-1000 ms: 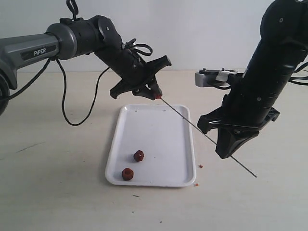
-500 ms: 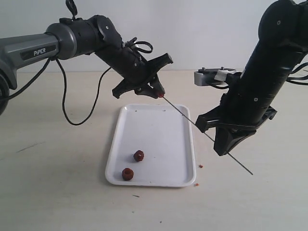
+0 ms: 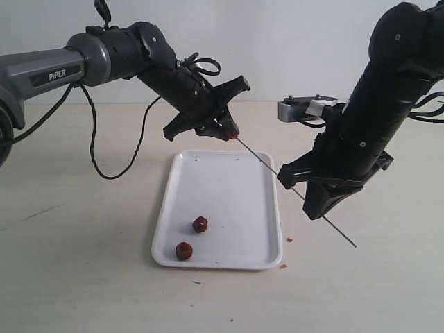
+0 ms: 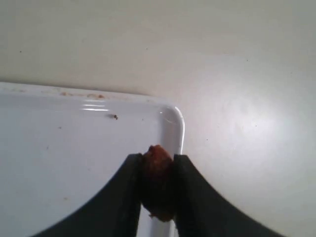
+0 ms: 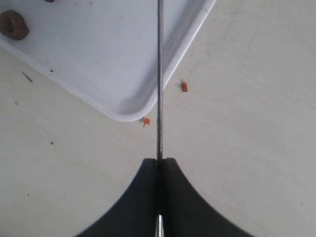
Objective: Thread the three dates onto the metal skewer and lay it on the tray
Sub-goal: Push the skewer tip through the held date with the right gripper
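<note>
Pinching one date [image 4: 158,180] above the far corner of the tray [image 3: 229,187], left jaws clenched on it, right jaws clamped on the metal skewer [image 5: 159,74], its tip at that date, two other dates [image 3: 200,224] lay on the tray

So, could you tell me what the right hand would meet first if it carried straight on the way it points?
Probably the table just outside the corner of the tray, near an orange crumb; the right hand points down there, though depth is unclear.
</note>
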